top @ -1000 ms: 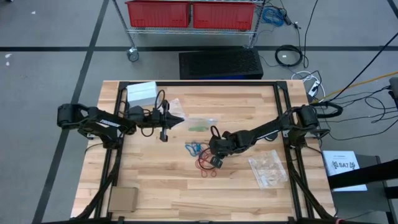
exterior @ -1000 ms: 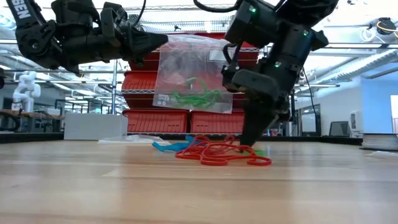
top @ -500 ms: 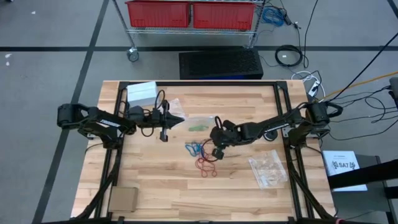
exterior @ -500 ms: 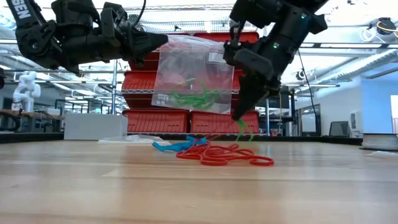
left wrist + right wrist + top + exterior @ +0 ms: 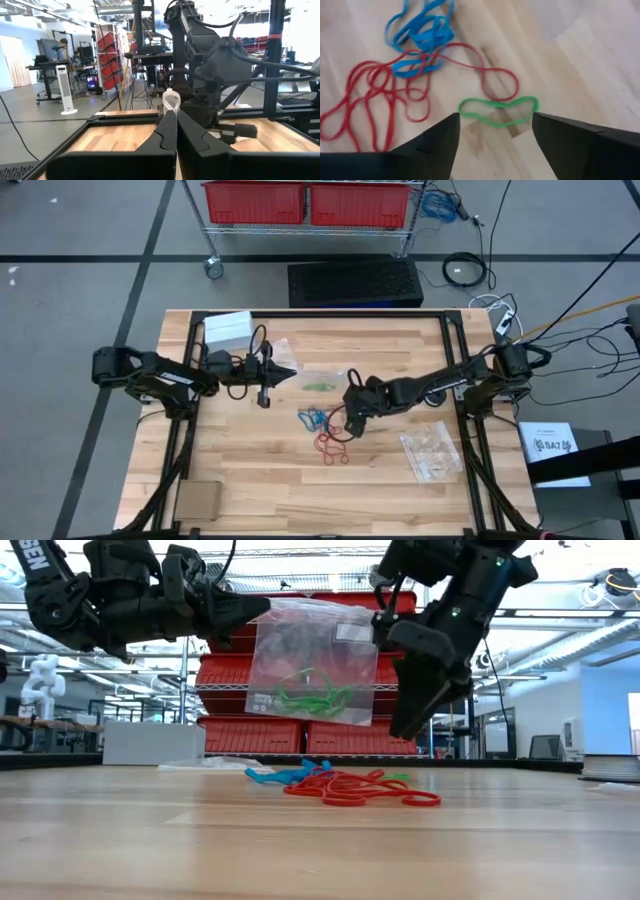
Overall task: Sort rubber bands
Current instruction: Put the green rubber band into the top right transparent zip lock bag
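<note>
Red bins on a wire cart [image 5: 305,202] stood beyond the wooden table [image 5: 240,470], at its twelve o'clock edge. Near the centre of the table lay the rubber bands [image 5: 328,432]: a blue tangle [image 5: 420,37], a looser red tangle [image 5: 375,100] at its six o'clock in the high view, and one green band [image 5: 497,109] lying flat and apart from the rest.

We kept the left gripper [image 5: 283,370] clenched on the top edge of a clear bag [image 5: 312,662], lifting it off the wood at about ten o'clock from the pile. Green bands [image 5: 310,697] already hung inside, so we judged the bag was held up to serve as the green bin, its mouth turned toward the other arm.

Our right gripper [image 5: 495,137] hovered just above the loose green band with its fingers spread and nothing between them, the band lying in the gap below. We judged it was lined up that way to close on that single band without catching the red loop beside it
</note>
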